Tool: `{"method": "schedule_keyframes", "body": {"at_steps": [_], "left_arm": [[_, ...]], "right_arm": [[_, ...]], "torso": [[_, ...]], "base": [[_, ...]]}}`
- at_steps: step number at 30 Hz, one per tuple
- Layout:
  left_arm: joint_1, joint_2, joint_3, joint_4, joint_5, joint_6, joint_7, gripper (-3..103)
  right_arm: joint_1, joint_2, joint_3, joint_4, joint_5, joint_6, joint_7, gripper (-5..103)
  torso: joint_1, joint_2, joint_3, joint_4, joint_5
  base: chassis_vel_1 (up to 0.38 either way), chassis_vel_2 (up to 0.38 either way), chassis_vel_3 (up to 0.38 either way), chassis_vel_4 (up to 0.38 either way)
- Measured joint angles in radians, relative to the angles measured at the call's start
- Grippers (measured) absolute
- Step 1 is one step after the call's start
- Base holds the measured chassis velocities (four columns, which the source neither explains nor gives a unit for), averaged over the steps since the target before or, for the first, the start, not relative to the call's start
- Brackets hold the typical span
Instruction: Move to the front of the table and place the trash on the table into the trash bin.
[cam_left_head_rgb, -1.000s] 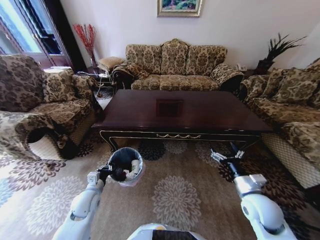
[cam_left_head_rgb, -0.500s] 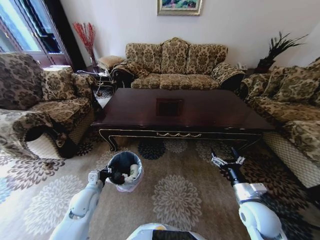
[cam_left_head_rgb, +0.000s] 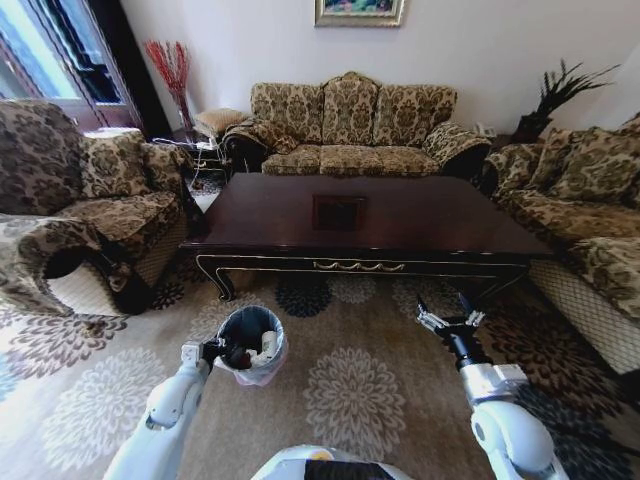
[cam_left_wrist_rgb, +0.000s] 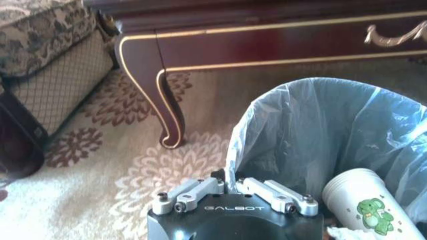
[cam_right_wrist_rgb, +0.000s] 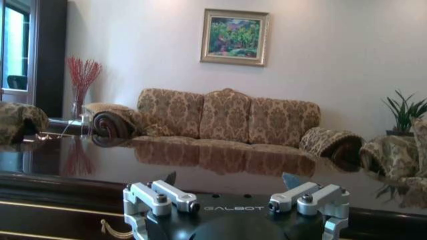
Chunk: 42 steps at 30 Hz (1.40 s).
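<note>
While the left claw (cam_left_head_rgb: 213, 351) pinches the near rim of the trash bin (cam_left_head_rgb: 250, 343), fingers pressed together on the bag edge, the bin sits over the patterned carpet (cam_left_head_rgb: 350, 390) just in front of the desk (cam_left_head_rgb: 360, 225), toward its left front leg (cam_left_wrist_rgb: 170, 107). In the bin: a white paper cup (cam_left_wrist_rgb: 363, 207) (green cartoon print) leaning on the liner, plus crumpled white scraps (cam_left_wrist_rgb: 343, 234) beside it. The right claw (cam_left_head_rgb: 450, 322) hangs in the air ahead of the desk's right front, fingers spread wide, nothing between them. From its wrist view the glossy desk top reflects the sofa (cam_right_wrist_rgb: 227, 120) behind.
</note>
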<state>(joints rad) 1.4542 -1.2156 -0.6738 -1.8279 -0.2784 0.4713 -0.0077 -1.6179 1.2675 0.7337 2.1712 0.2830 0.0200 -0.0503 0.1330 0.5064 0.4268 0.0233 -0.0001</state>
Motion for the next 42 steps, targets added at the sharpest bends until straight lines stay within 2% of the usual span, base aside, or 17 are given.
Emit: {"method": "schedule_keyframes", "body": {"at_steps": [13,23,25,29,38,40,42], "left_arm": [[-0.053,0.032,-0.010,0.174,-0.089,-0.005,0.004,3],[-0.103,0.069,-0.037,0.340,-0.122,-0.065,0.030,3],[-0.122,0.078,-0.032,0.384,-0.158,-0.072,0.030,3],[-0.141,0.083,-0.030,0.410,-0.207,-0.070,0.021,3],[-0.159,0.085,-0.020,0.438,-0.208,-0.085,0.008,3],[-0.159,0.086,-0.017,0.441,-0.207,-0.090,0.010,-1],[-0.160,0.086,-0.016,0.443,-0.206,-0.096,0.009,3]], "right_arm": [[0.001,-0.007,-0.005,0.005,0.001,-0.002,0.008,100],[-0.006,-0.011,-0.010,0.011,0.001,-0.002,0.013,100],[-0.008,-0.012,-0.010,0.012,0.001,-0.002,0.015,100],[-0.012,-0.016,-0.006,0.013,0.002,-0.001,0.018,100],[-0.006,-0.014,-0.012,0.011,0.001,-0.003,0.020,100],[0.000,-0.018,-0.014,0.008,0.001,-0.006,0.023,100],[0.002,-0.020,-0.015,0.007,0.001,-0.007,0.024,100]], "torso": [[-0.017,-0.047,-0.030,0.0001,-0.0002],[-0.032,-0.090,-0.057,0.0001,-0.0001],[-0.036,-0.099,-0.063,0.0001,0.0000],[-0.043,-0.117,-0.074,-0.0002,-0.0001],[-0.053,-0.146,-0.093,0.0003,0.0000],[-0.054,-0.149,-0.096,0.0003,0.0006],[-0.054,-0.150,-0.097,-0.0001,0.0001]], "base": [[0.000,0.000,0.000,0.000],[0.000,0.000,0.000,0.000],[0.000,0.000,0.000,0.000],[0.000,0.000,0.000,0.000],[0.000,0.000,0.000,0.000],[0.000,0.000,0.000,0.000],[0.000,0.000,0.000,0.000]]}}
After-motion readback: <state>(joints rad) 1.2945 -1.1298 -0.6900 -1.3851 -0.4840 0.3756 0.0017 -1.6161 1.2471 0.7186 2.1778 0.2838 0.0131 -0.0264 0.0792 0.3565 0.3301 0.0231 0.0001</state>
